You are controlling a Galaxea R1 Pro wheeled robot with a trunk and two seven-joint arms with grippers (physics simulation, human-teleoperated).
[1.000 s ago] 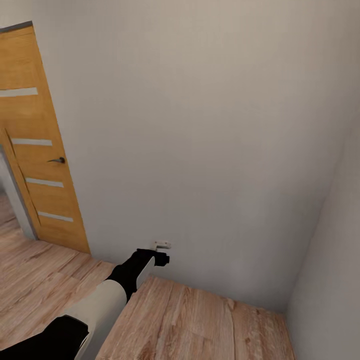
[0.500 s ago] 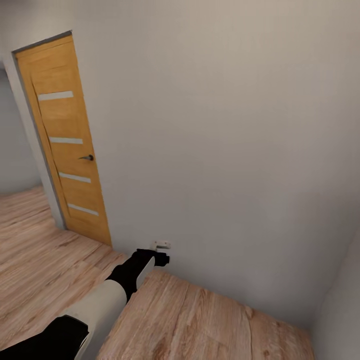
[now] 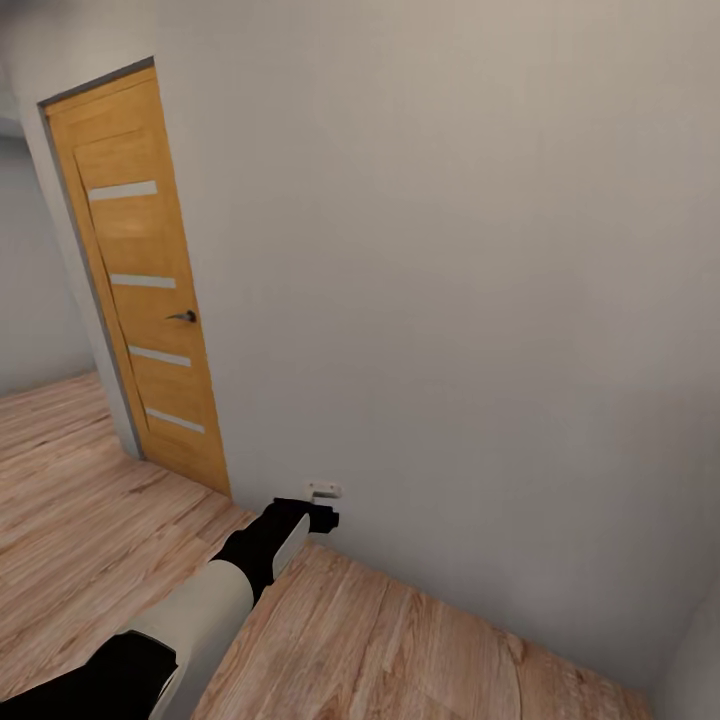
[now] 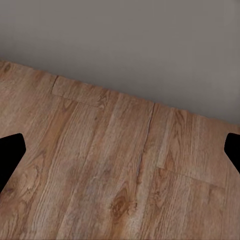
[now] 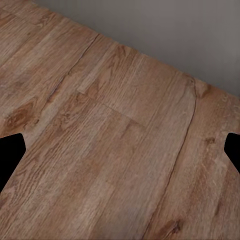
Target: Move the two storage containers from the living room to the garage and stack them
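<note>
The two storage containers are out of view. My left arm reaches forward low over the light wood-plank floor [image 3: 380,640], and its left gripper [image 3: 322,508] hangs close to the foot of a white wall [image 3: 450,300]. In the left wrist view the left gripper [image 4: 120,155] is open, its black fingertips [image 4: 10,156] wide apart with only floor planks between them. The right gripper [image 5: 120,157] is open as well, fingertips [image 5: 9,155] spread over bare planks near the wall's foot.
An orange wooden door [image 3: 140,280] with pale horizontal strips and a dark handle [image 3: 183,316] stands at the left in a grey frame. Wood-plank floor runs on past it to the left. A second wall [image 3: 700,660] meets the white one at the far right corner.
The whole picture has shifted: the door now sits further right and more floor shows at the left, so the camera has turned left. My left arm holds the same pose.
</note>
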